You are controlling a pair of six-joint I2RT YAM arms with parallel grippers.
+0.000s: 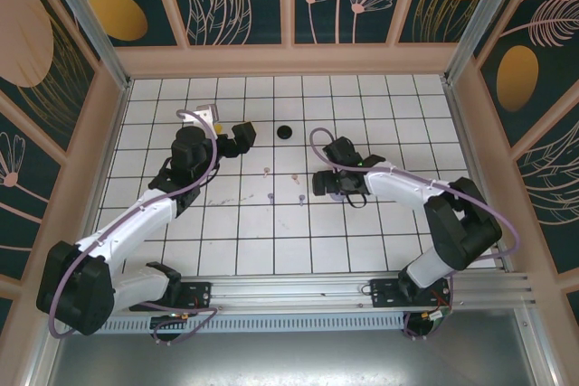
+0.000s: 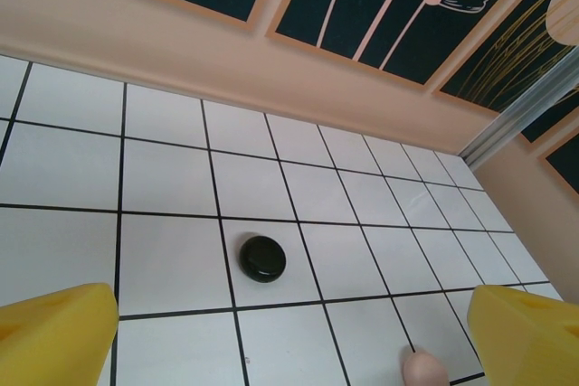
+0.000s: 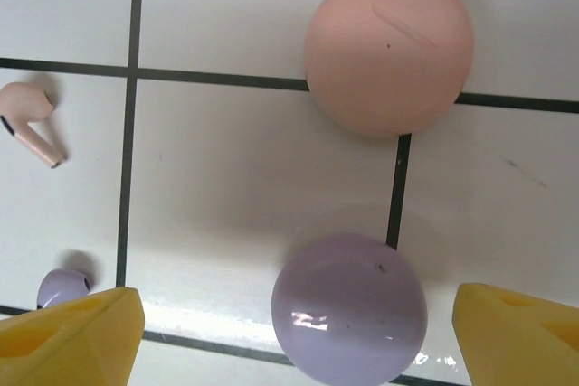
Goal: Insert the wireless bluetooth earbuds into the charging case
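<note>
In the right wrist view a round purple charging case (image 3: 349, 309) lies shut on the tiles. My right gripper (image 3: 294, 341) is open, its yellow fingers (image 3: 68, 336) flanking the case with a gap on each side. A round pink case (image 3: 389, 47) lies just beyond it. A pink earbud (image 3: 29, 121) and a purple earbud (image 3: 61, 287) lie to the left. From above, small earbuds (image 1: 303, 180) (image 1: 270, 196) dot the table's middle, left of the right gripper (image 1: 335, 183). My left gripper (image 1: 241, 137) (image 2: 289, 350) is open and holds nothing.
A black round disc (image 2: 262, 258) (image 1: 285, 132) lies ahead of the left gripper. A pink rounded tip (image 2: 423, 371) shows at the bottom edge of the left wrist view. The peach back wall (image 1: 289, 61) and side walls fence in the white grid table (image 1: 407, 115).
</note>
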